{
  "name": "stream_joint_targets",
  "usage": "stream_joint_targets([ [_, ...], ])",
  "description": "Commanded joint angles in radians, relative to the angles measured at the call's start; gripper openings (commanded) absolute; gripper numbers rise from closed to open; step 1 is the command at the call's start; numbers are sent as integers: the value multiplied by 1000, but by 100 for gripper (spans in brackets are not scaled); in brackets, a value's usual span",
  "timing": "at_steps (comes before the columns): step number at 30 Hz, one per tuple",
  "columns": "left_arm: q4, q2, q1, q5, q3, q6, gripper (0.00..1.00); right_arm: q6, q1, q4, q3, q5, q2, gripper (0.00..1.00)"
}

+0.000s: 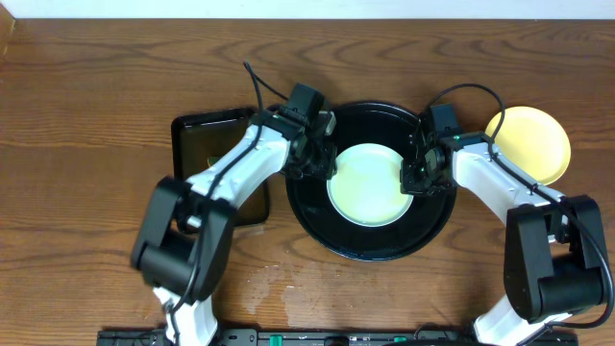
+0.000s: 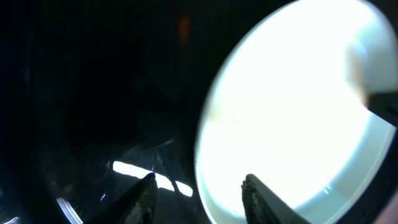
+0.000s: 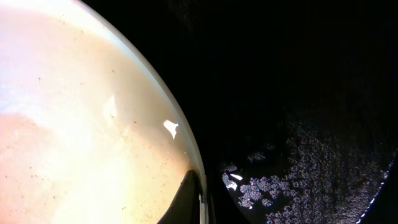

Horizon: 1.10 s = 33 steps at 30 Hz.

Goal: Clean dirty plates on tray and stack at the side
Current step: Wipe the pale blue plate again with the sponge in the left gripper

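Observation:
A pale mint plate [image 1: 370, 185] lies in the middle of the large round black tray [image 1: 370, 245]. A pale yellow plate [image 1: 528, 142] rests on the table to the right of the tray. No other mint plate shows. My left gripper [image 1: 322, 159] is open at the mint plate's left edge. In the left wrist view its fingers [image 2: 199, 193] straddle the plate's rim [image 2: 298, 106]. My right gripper [image 1: 415, 173] is at the plate's right edge. In the right wrist view it [image 3: 202, 202] is pinched on the rim of the plate [image 3: 74, 112].
A smaller dark rectangular tray [image 1: 207, 144] lies left of the round tray, under my left arm. Wet speckled patches [image 3: 292, 168] show on the tray floor [image 3: 298, 74]. Bare wooden table [image 1: 96, 86] runs along the back and front.

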Motion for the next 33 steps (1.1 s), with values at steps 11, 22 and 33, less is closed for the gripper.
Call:
stream_joint_targets([
  [11, 63, 165, 25, 189, 1, -43, 8, -158, -14, -8, -18, -176, 42, 1],
  [22, 58, 165, 35, 193, 1, -9, 7, -403, -188, -33, -18, -780, 42, 17],
  [33, 58, 165, 36, 193, 1, -10, 7, -348, -188, -23, -18, -733, 42, 15],
])
